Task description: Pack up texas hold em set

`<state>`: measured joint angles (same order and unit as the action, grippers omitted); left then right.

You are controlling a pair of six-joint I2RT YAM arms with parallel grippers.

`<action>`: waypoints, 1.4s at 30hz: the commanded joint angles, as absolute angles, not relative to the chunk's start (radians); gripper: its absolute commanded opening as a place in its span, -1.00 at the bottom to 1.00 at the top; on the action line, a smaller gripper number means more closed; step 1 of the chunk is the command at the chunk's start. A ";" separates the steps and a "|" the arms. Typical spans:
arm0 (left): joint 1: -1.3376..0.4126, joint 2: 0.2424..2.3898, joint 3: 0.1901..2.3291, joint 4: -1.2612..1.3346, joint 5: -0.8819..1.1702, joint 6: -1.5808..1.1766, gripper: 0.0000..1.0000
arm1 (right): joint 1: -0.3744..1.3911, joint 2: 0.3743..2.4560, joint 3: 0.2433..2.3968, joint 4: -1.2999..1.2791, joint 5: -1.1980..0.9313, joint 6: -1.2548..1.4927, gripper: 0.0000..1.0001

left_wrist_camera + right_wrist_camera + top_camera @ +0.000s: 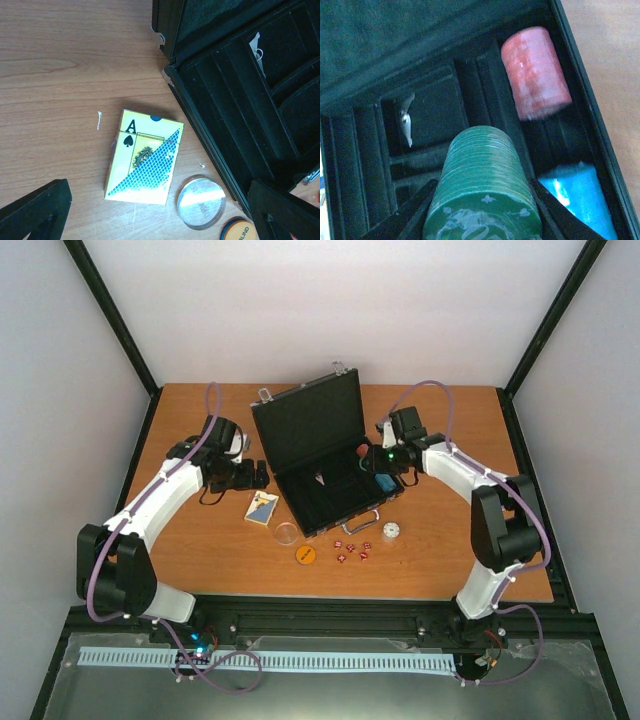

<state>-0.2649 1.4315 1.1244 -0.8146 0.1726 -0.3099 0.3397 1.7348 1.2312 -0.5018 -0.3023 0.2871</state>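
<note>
1. my right pincer (485, 215) grips the green chip stack (485, 170) over the open case (300, 430); red stack (535, 72) and blue stack (577, 195) lie slotted.
2. next, i judge: lower it into a free groove, release.
3. left pincer (160, 212) gapes above the card box (142, 160).

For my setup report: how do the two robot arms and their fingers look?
The left arm and right arm have white shells with black joints. A purple cable loops along each. The fingers are black. A green light glows on the right wrist.
</note>
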 commanded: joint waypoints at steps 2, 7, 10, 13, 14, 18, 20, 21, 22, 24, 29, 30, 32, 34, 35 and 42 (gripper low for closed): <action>-0.268 1.418 1.122 -0.802 0.170 -0.297 1.00 | 0.349 1.790 1.274 -0.249 -0.285 0.299 -0.76; -0.268 1.415 1.112 -0.795 0.175 -0.300 0.99 | 0.358 1.883 1.324 -0.234 -0.288 0.297 -0.76; -0.268 1.415 1.112 -0.796 0.176 -0.297 0.99 | 0.374 1.921 1.336 -0.240 -0.284 0.282 -0.76; -0.268 1.417 1.115 -0.800 0.172 -0.292 1.00 | 0.385 1.942 1.337 -0.237 -0.275 0.281 -0.77; -0.268 1.418 1.116 -0.801 0.171 -0.290 0.99 | 0.387 1.949 1.341 -0.237 -0.271 0.281 -0.77; -0.269 1.426 1.122 -0.802 0.174 -0.286 0.99 | 0.396 1.986 1.363 -0.250 -0.244 0.276 -0.73; -0.268 1.430 1.125 -0.802 0.175 -0.285 0.99 | 0.401 2.000 1.368 -0.257 -0.216 0.275 -0.54; -0.268 1.431 1.127 -0.802 0.174 -0.284 0.99 | 0.402 2.002 1.368 -0.260 -0.201 0.276 -0.42; -0.268 1.433 1.130 -0.803 0.174 -0.284 0.99 | 0.405 2.003 1.368 -0.263 -0.188 0.274 -0.35; -0.268 1.436 1.132 -0.803 0.174 -0.285 0.99 | 0.406 2.004 1.369 -0.274 -0.165 0.274 -0.21; -0.268 1.446 1.137 -0.803 0.178 -0.282 1.00 | 0.408 1.988 1.352 -0.294 -0.141 0.277 0.34; -0.269 1.451 1.140 -0.802 0.179 -0.280 1.00 | 0.410 1.980 1.348 -0.298 -0.139 0.277 0.45; -0.268 1.455 1.142 -0.802 0.181 -0.278 0.99 | 0.416 1.961 1.342 -0.308 -0.132 0.276 0.58; -0.268 1.460 1.144 -0.801 0.183 -0.276 0.99 | 0.421 1.939 1.343 -0.324 -0.133 0.274 0.59; -0.269 1.461 1.144 -0.801 0.183 -0.276 0.99 | 0.423 1.929 1.346 -0.335 -0.135 0.274 0.60; -0.268 1.457 1.134 -0.799 0.178 -0.277 0.99 | 0.428 1.849 1.371 -0.443 -0.143 0.282 0.70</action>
